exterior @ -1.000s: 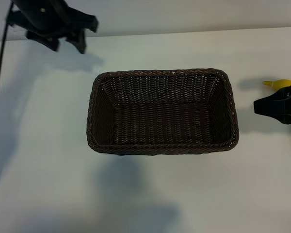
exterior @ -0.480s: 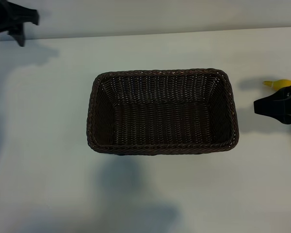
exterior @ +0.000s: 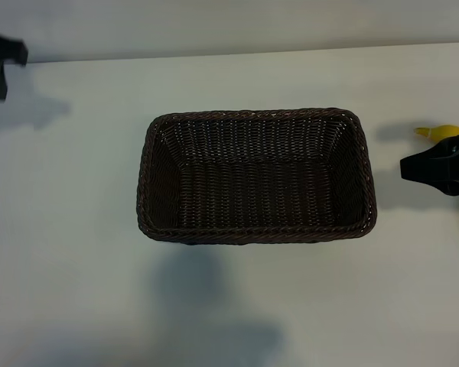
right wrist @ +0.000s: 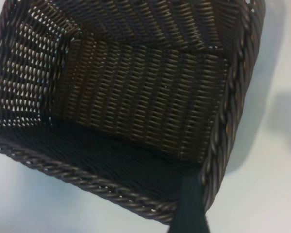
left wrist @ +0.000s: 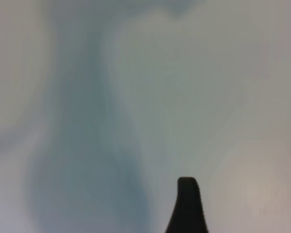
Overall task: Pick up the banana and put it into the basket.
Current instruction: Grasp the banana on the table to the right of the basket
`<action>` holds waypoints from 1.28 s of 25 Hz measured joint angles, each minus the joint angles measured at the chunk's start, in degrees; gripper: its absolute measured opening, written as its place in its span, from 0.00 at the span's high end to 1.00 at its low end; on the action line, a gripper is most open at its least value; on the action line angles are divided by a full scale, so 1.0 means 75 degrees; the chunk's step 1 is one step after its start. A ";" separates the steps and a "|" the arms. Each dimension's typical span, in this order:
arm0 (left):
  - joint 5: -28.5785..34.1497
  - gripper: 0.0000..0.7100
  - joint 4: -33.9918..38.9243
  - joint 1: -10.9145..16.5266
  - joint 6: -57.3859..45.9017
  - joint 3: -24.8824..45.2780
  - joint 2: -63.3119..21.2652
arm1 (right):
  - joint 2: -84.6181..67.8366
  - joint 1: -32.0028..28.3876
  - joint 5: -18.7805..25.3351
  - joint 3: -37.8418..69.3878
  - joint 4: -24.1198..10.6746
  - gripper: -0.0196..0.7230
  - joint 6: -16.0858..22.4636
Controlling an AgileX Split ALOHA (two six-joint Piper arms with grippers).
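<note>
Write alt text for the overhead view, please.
An empty brown basket sits mid-table. At the right edge, the right tool hangs shut over a banana; the left tool is at the far left edge.

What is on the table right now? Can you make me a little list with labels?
basket: dark brown wicker basket, middle of the table, nothing inside it
banana: yellow banana, on the table at the right edge, outside the basket, partly hidden
right gripper: right gripper, shut, over the banana, beside the basket
left gripper: left gripper, open, at the far left edge, holding nothing
</note>
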 joint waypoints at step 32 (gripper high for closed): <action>-0.0289 0.17 -0.0457 -0.0036 0.0028 0.7338 -0.9890 | 0.0000 0.0000 0.0047 0.0000 -0.0006 0.21 0.0000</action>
